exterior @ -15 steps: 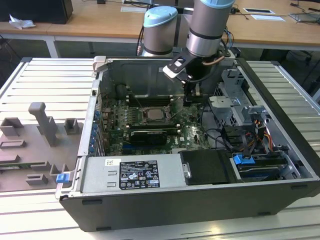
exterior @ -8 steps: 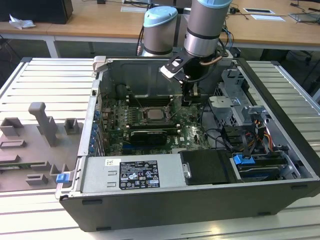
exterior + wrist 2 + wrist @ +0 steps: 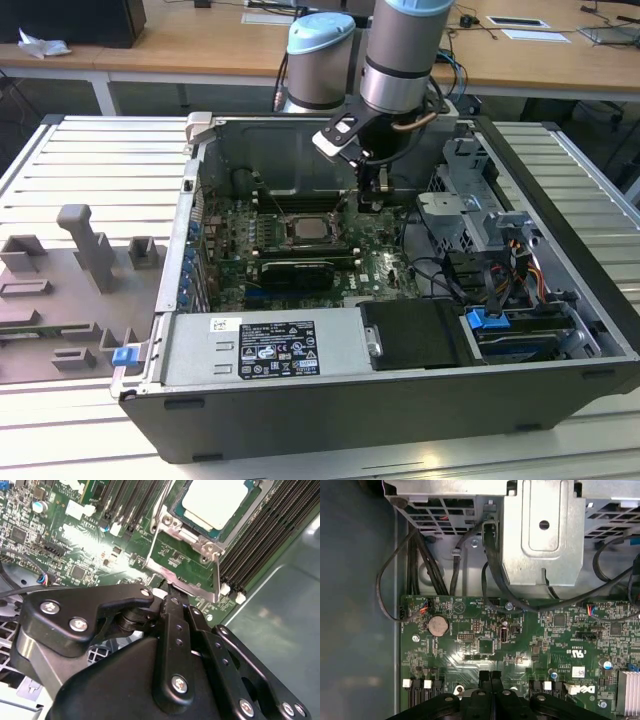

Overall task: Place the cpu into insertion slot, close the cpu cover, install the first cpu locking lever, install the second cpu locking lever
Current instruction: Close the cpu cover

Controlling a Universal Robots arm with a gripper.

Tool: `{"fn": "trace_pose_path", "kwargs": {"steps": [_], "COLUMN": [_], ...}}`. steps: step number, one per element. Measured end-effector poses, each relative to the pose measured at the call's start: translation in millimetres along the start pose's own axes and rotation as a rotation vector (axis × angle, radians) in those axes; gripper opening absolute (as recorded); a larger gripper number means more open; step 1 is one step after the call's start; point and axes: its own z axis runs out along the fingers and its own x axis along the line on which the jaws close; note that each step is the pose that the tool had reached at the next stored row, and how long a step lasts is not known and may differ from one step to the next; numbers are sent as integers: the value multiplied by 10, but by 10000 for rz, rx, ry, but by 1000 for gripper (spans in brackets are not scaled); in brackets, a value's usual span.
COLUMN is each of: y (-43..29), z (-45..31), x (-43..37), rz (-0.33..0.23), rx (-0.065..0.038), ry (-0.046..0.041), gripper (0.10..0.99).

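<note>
The cpu (image 3: 216, 501), a pale silvery square, lies seated in the insertion slot (image 3: 305, 230) on the green board. The cpu cover (image 3: 196, 541), a silvery frame, lies down around the chip's edges. Thin wire locking levers (image 3: 156, 522) run along the socket's sides. My gripper (image 3: 490, 675) hangs just above the board, to the exterior view's right of the slot (image 3: 372, 203). Its black fingers (image 3: 484, 679) are pressed together, and I see nothing between them. In the second wrist view the gripper (image 3: 167, 591) sits close to the metal tab at the socket's corner.
Long black memory slots (image 3: 260, 540) flank the socket. A metal drive cage (image 3: 540, 535) and black cables (image 3: 420, 565) stand beyond the board's edge. The case wall (image 3: 300, 145) rises behind, and a power supply box (image 3: 265, 350) fills the front.
</note>
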Motion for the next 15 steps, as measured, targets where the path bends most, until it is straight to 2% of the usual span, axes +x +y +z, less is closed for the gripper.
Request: {"fn": "trace_pose_path", "kwargs": {"steps": [6, 15], "y": [-68, -206], "z": [2, 12], "x": [2, 4], "rz": [-1, -3], "rx": [0, 0], "ry": [1, 1], "gripper": [106, 106]}}
